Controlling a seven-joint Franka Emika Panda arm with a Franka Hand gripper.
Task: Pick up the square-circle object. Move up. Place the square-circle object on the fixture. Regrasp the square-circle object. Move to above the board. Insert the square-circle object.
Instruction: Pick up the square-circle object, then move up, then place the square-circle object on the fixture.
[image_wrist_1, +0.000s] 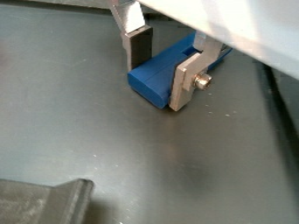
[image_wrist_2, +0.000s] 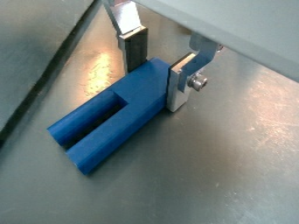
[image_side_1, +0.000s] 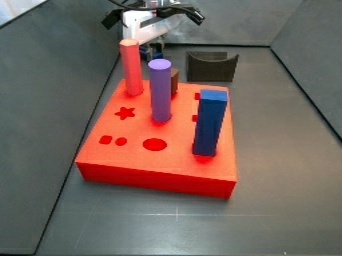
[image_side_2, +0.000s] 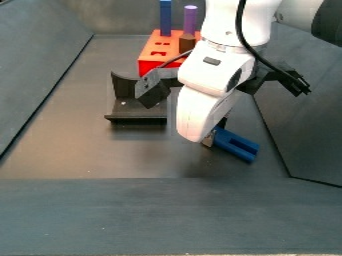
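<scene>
The square-circle object (image_wrist_2: 111, 114) is a blue peg with two parallel legs, lying flat on the dark floor; it also shows in a wrist view (image_wrist_1: 158, 77) and in a side view (image_side_2: 241, 146). My gripper (image_wrist_2: 159, 72) is down at the floor, astride the solid block end, with both silver fingers against its sides. It shows in both side views (image_side_2: 214, 143) (image_side_1: 144, 40). The black fixture (image_side_2: 138, 100) (image_side_1: 210, 67) stands beside it. The red board (image_side_1: 147, 165) (image_side_2: 160, 45) lies farther off.
On the board stand a dark-blue block (image_side_1: 210, 122), a purple cylinder (image_side_1: 159, 90) and a red peg (image_side_1: 131, 68). A grey edge (image_wrist_1: 41, 201) shows in a wrist view's corner. The bin's sloping walls (image_side_2: 47, 95) close in on the sides.
</scene>
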